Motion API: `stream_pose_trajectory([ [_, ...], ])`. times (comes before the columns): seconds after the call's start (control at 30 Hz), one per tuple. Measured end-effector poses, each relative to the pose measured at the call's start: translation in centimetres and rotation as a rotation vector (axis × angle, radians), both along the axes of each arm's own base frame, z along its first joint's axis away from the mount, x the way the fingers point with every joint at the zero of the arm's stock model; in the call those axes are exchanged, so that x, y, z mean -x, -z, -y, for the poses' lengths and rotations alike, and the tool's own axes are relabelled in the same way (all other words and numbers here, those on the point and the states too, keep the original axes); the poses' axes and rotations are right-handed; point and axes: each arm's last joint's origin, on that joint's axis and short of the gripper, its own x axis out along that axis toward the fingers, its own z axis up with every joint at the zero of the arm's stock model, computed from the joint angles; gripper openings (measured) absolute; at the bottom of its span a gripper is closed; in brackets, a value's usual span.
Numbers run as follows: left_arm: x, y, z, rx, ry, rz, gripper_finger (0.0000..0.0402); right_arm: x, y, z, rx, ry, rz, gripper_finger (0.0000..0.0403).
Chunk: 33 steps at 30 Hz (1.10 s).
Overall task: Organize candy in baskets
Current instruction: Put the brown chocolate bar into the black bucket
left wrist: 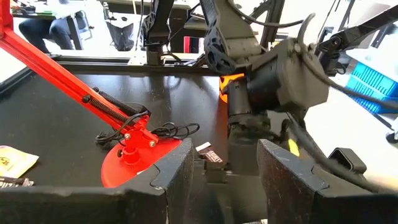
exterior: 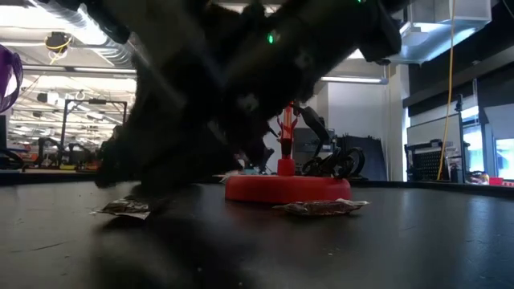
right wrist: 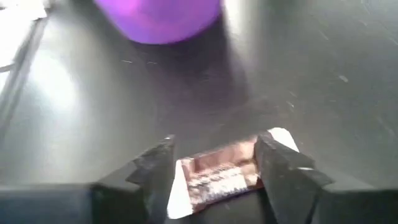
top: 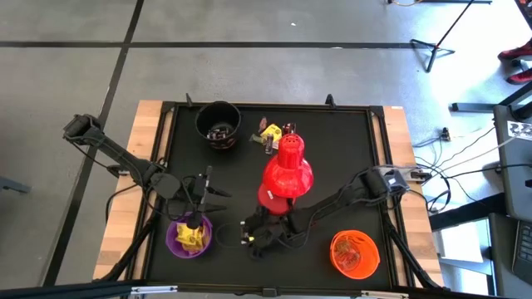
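R gripper (right wrist: pixel 214 165) low on the mat, fingers spread, brown candy (right wrist: pixel 219 173) lying right between them, long axis across the gap; purple bucket (right wrist: pixel 158 18) just ahead; L gripper (top: pixel 196 218) open over that bucket

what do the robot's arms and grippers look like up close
Both arms are dark, near-black jointed links with black cables running along them. The right arm's wrist is a chunky grey-black block with a small green light, seen in the low view. The left gripper and the right gripper each have two flat, matte black, angular fingers. No markings are legible.
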Motion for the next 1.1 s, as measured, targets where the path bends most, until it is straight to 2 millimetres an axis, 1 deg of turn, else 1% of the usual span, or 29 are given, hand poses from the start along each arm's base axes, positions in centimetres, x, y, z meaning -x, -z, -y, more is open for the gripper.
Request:
stream_pose_trajectory([
  [0.1, 0.0, 0.0, 0.0, -0.001, 0.000, 0.000, 0.0167, 0.0, 0.6, 0.2, 0.019, 0.046, -0.008, 0.0249],
  [0.17, 0.0, 0.0, 0.0, -0.001, 0.001, 0.000, 0.0167, 0.1, 0.7, 0.2, 0.036, 0.056, -0.024, 0.0251],
  [0.27, 0.0, 0.0, 0.0, -0.001, 0.000, 0.000, 0.0167, 0.3, 0.9, 0.3, 0.055, 0.059, -0.052, 0.0244],
  [0.4, 0.0, 0.0, 0.0, -0.001, 0.000, -0.001, 0.0167, 0.7, 1.2, 0.5, 0.080, 0.059, -0.104, 0.0218],
  [0.53, 0.0, 0.0, 0.0, -0.001, 0.000, -0.001, 0.0167, 1.1, 1.5, 0.6, 0.102, 0.057, -0.161, 0.0171],
  [0.63, 0.0, 0.0, 0.0, -0.001, 0.000, -0.001, 0.0167, 1.3, 1.6, 0.6, 0.108, 0.050, -0.186, 0.0120],
  [0.77, 0.0, 0.0, 0.0, -0.001, -0.001, -0.001, 0.0167, 1.3, 1.6, 0.6, 0.102, 0.027, -0.189, 0.0041],
  [0.8, 0.0, 0.0, 0.0, -0.001, 0.000, -0.001, 0.0167, 1.3, 1.6, 0.6, 0.111, 0.016, -0.189, 0.0024],
  [0.83, 0.0, 0.0, 0.0, -0.001, -0.001, -0.001, 0.0167, 1.3, 1.5, 0.6, 0.112, 0.009, -0.187, 0.0016],
  [0.9, 0.0, 0.0, 0.0, -0.001, -0.001, -0.002, 0.0167, 1.3, 1.3, 0.5, 0.114, -0.006, -0.181, 0.0017],
  [1.03, 0.0, 0.0, 0.0, 0.000, -0.001, -0.001, 0.0167, 1.2, 0.8, 0.5, 0.111, -0.008, -0.161, 0.0053],
  [1.1, 0.0, 0.0, 0.0, 0.004, -0.001, -0.001, 0.0167, 1.3, 0.2, 0.6, 0.114, -0.011, -0.151, 0.0059],
])
